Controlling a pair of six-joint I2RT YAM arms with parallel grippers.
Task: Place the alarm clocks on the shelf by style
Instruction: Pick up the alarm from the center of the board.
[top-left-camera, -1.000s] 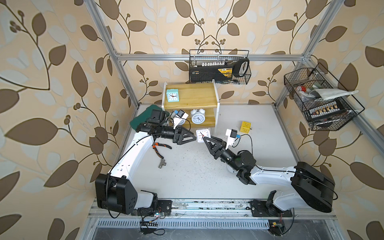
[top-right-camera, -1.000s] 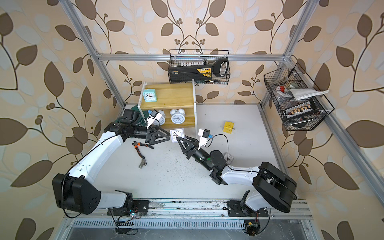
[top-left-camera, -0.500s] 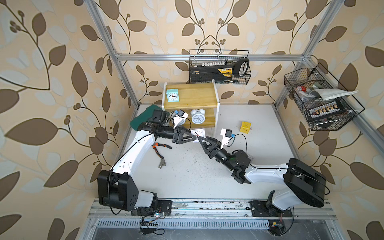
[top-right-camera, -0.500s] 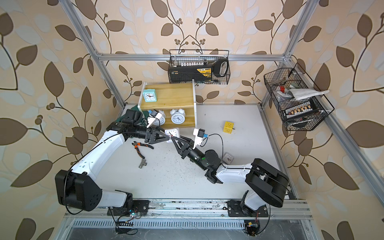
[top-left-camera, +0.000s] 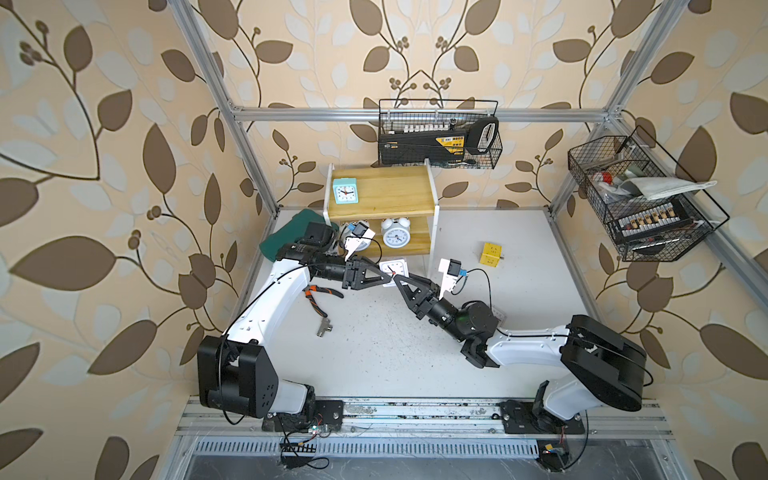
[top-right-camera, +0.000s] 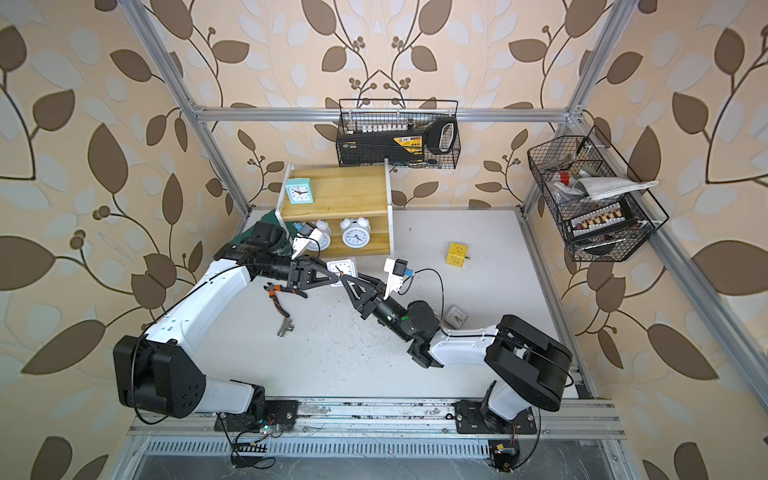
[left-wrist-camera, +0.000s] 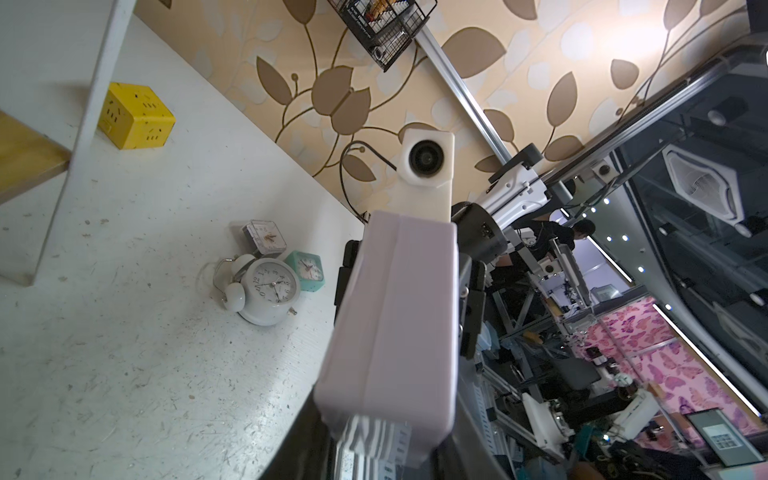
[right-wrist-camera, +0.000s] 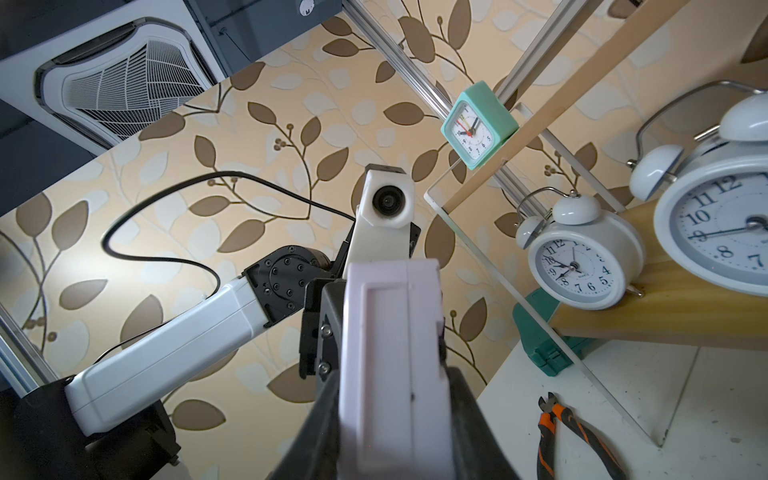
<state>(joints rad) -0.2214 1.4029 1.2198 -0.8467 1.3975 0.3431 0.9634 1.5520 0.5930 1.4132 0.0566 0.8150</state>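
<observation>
Moved left toward the left tool since a second ago, the pale lilac-white square clock (top-left-camera: 397, 266) is now gripped by both tools. The left tool (top-left-camera: 384, 277), spread wide back then, is clenched on one side of it, and the right tool (top-left-camera: 400, 281) is clamped on the other. The clock is held off the counter (top-left-camera: 374, 353), just in front of the shelf's lower board. One mint-green clock (top-left-camera: 345, 191) is seen on the top board and two twin-bell clocks (right-wrist-camera: 579, 249) on the lower one. A third twin-bell clock (left-wrist-camera: 266, 286), a second mint-green one (left-wrist-camera: 307, 270) and a greyish one (left-wrist-camera: 266, 237) are left close together on the counter.
</observation>
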